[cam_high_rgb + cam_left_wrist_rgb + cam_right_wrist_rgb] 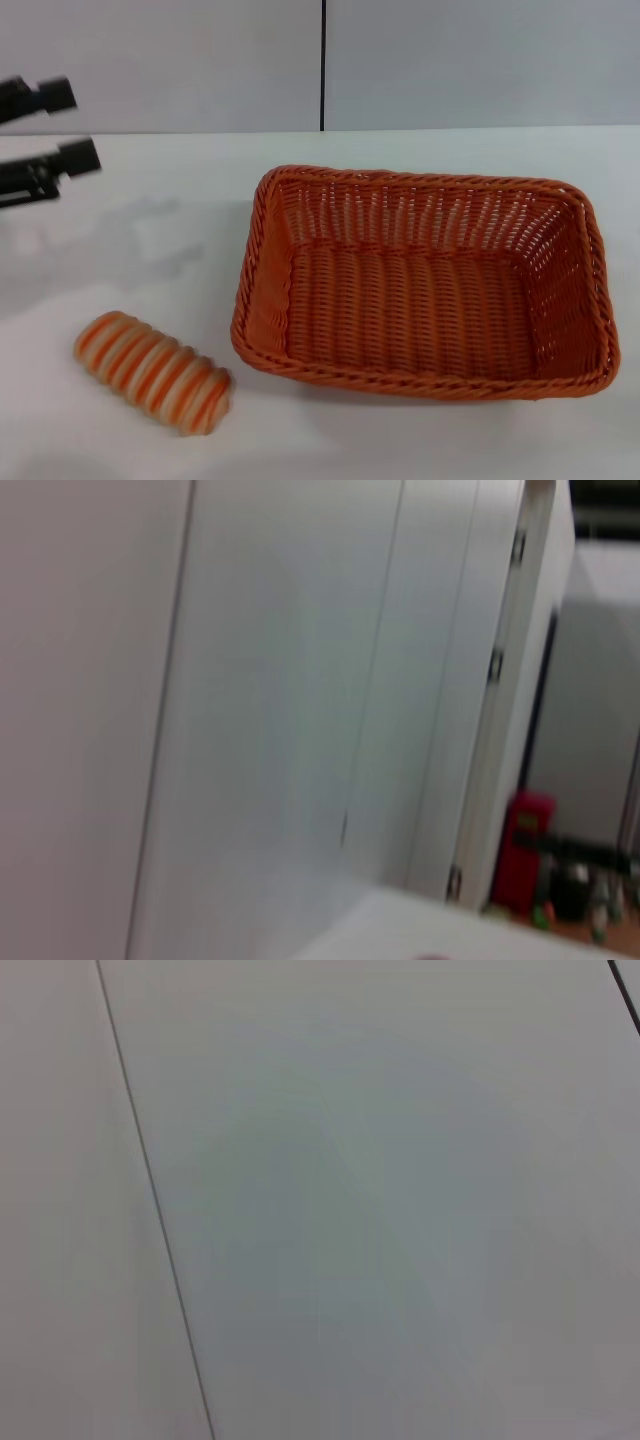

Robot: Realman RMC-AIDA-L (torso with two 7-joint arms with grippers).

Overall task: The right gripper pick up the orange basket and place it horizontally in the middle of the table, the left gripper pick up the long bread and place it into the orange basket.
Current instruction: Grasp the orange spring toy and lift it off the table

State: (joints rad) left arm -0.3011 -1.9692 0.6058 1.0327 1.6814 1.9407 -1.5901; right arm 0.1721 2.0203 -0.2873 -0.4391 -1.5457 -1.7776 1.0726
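The orange basket (420, 285) lies lengthwise across the white table (140, 230), right of centre, and holds nothing. Near the front left the long bread (152, 372), cream with orange stripes, rests on the tabletop, apart from the basket. My left gripper (68, 126) reaches in at the far left edge of the head view, raised above the table and well behind the bread; its two black fingers stand apart with nothing between them. The right gripper is out of view. The right wrist view shows only pale wall panels.
A grey wall with a dark vertical seam (323, 65) stands behind the table. In the left wrist view a red object (525, 850) and dark clutter sit far off in the room, past a white edge.
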